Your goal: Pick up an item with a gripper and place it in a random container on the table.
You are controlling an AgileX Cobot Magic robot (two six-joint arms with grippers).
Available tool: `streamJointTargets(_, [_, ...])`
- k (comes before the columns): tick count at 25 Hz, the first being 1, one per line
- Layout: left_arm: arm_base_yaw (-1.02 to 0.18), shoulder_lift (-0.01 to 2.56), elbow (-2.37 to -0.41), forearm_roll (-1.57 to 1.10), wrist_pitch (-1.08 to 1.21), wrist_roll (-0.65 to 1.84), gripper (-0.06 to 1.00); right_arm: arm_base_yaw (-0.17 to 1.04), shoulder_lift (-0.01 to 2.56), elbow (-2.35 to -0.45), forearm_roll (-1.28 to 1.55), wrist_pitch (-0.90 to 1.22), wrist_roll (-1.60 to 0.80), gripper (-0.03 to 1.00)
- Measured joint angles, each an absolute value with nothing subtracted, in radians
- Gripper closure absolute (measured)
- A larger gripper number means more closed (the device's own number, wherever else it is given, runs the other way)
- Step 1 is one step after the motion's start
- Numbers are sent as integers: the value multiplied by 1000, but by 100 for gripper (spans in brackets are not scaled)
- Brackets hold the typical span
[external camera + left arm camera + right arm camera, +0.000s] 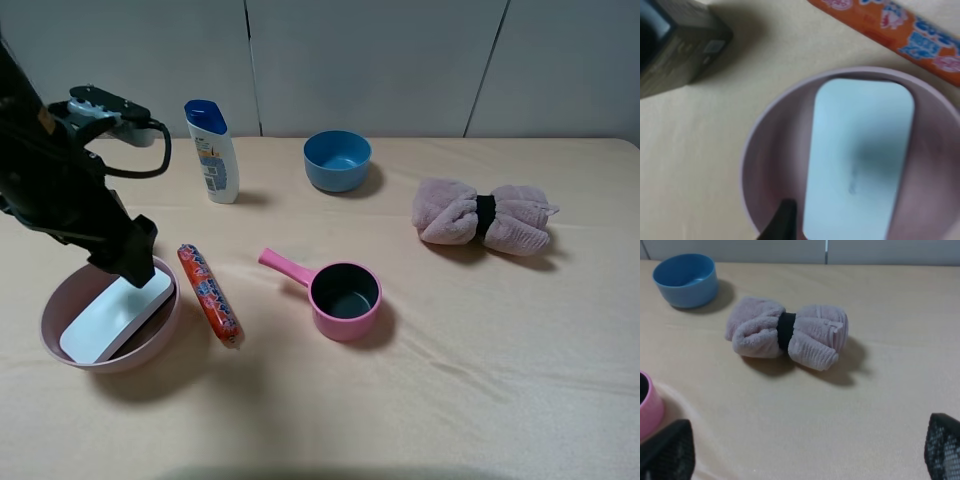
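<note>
The white oblong case (113,318) lies tilted inside the large pale-pink bowl (60,302) at the front left of the table (480,380). My left gripper (127,264) hangs just over the case's far end. In the left wrist view the case (857,155) fills the bowl (767,150), and one dark fingertip (782,220) shows beside it, apart from it. The jaws look open and empty. My right gripper (805,455) is open and empty, with its fingertips (665,450) high over bare cloth.
A red sausage tube (210,294) lies right of the bowl. A pink saucepan (340,296) stands mid-table. A blue bowl (337,160), a shampoo bottle (213,152) and a rolled pink towel (483,215) stand further back.
</note>
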State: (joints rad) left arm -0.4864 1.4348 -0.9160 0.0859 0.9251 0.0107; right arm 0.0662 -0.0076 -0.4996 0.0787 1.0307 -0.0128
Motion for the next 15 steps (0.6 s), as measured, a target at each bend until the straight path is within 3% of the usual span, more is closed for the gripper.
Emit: streamJointTargets(15, [-486, 1079, -964, 44, 1092, 27, -1, 66, -8, -500, 79, 1031, -13, 27])
